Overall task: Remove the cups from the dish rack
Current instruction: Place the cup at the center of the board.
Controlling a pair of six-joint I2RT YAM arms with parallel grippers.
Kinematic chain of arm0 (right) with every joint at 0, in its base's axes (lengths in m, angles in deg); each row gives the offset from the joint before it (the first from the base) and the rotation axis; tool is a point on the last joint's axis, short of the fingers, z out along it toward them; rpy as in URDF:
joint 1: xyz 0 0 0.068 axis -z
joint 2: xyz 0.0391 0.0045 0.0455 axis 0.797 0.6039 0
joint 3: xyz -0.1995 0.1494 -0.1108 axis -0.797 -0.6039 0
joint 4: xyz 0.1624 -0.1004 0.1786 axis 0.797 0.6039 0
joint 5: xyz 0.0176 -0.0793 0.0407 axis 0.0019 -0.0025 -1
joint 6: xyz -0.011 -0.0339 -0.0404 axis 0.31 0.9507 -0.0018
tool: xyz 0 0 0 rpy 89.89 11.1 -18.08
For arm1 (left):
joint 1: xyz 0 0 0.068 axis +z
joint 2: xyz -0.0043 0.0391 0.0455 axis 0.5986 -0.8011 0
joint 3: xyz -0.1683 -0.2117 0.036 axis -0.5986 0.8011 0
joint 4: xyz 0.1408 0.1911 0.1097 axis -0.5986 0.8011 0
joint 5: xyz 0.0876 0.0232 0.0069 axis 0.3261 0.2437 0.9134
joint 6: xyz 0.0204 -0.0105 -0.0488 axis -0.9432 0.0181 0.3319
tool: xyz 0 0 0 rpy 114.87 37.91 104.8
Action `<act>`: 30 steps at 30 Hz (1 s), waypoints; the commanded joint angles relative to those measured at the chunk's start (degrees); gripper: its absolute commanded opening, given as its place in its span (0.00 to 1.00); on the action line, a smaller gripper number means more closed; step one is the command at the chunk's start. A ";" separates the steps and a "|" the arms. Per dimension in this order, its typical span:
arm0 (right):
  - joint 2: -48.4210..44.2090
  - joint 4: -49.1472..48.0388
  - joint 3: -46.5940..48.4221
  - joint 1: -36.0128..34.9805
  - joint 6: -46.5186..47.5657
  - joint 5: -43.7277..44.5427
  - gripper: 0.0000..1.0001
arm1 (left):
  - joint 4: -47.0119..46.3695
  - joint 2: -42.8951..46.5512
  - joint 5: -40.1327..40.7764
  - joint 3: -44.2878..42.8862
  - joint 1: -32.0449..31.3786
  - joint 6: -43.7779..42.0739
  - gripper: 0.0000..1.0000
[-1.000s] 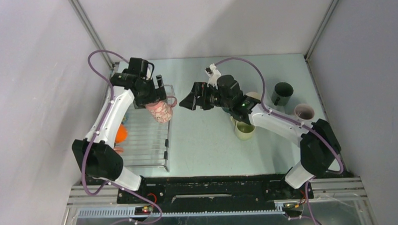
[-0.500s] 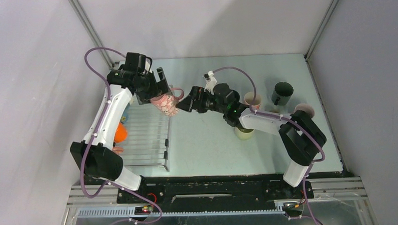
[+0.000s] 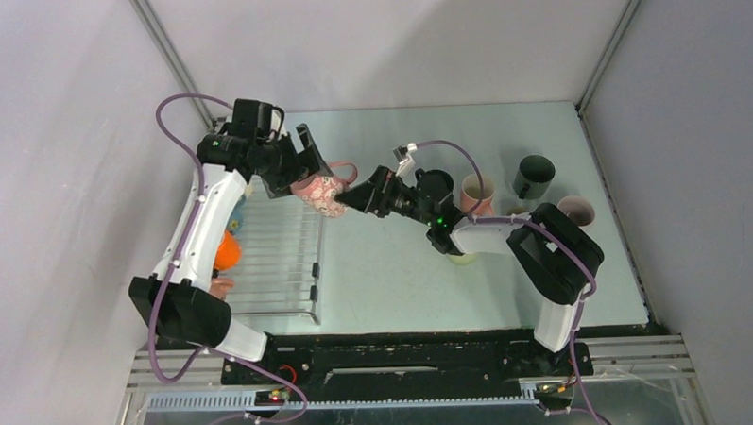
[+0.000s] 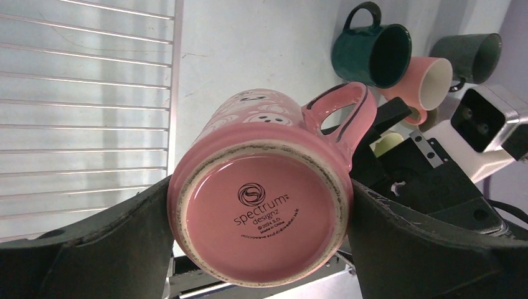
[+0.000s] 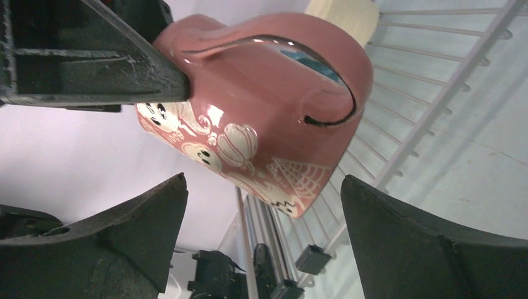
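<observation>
My left gripper (image 3: 307, 180) is shut on a pink mug with white ghost patterns (image 3: 323, 194), held in the air over the right edge of the dish rack (image 3: 280, 265). In the left wrist view the fingers clamp the mug's base (image 4: 261, 215), with its handle pointing right. My right gripper (image 3: 355, 196) is open just right of the mug. In the right wrist view its jaws (image 5: 261, 240) stand wide apart below the mug (image 5: 261, 118) without touching it. An orange mug (image 3: 227, 250) lies in the rack under the left arm.
On the table to the right stand a pink mug (image 3: 473, 192), a dark teal mug (image 3: 532, 176), a pinkish mug (image 3: 575, 210) and a pale green mug (image 3: 462, 257) under the right arm. The left wrist view also shows a dark grey mug (image 4: 471, 56).
The left gripper has carried the pink mug right and farther back, past the rack's edge. The right gripper still sits close beside the mug.
</observation>
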 commanded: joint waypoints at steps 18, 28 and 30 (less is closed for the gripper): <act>-3.49 -23.78 -0.05 2.89 -15.32 -3.64 0.91 | -19.96 7.13 -18.18 2.59 -0.33 14.32 0.00; -7.40 -23.34 -0.67 4.37 -15.80 -6.20 0.64 | -29.56 8.53 -22.52 8.93 -1.13 20.79 0.00; -8.11 -22.97 -0.74 4.70 -15.86 -6.56 0.55 | -30.81 8.72 -22.83 9.90 -1.48 21.47 0.00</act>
